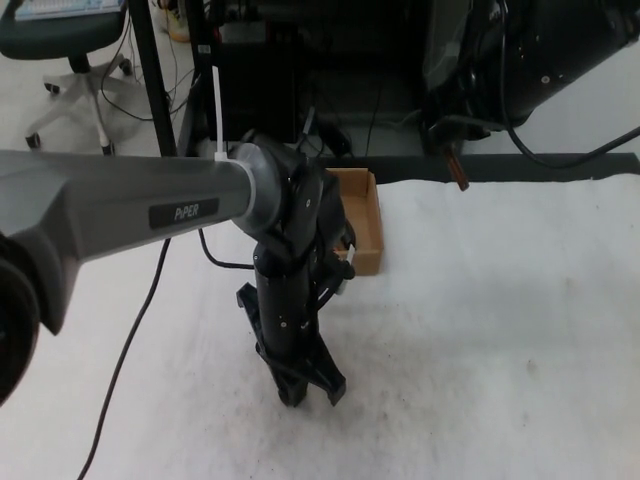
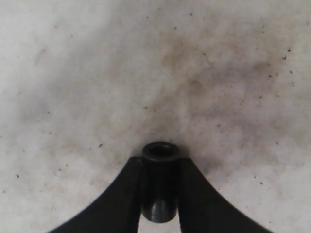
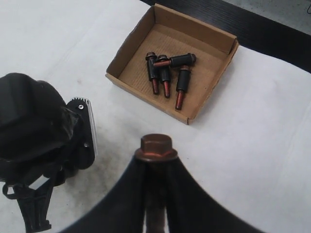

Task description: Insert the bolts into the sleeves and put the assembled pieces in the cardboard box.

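Observation:
My left gripper (image 2: 160,194) is shut on a black sleeve (image 2: 160,182), held with its open bore facing away from the wrist, just above the white bench cover. In the high view this gripper (image 1: 312,388) points down near the front middle of the bench. My right gripper (image 3: 155,194) is shut on the shank of a copper-coloured bolt (image 3: 155,148) with its hex head outward, held high over the bench. The cardboard box (image 3: 214,41) lies beyond it with several assembled pieces (image 3: 165,73) inside. The box (image 1: 365,215) stands behind the left arm.
The left arm's black wrist (image 3: 39,126) sits close beside the right gripper's line to the box. A black cable (image 1: 130,340) trails over the bench's left side. A dark strip (image 1: 560,165) marks the far edge. The white cover (image 1: 500,330) stretches to the right.

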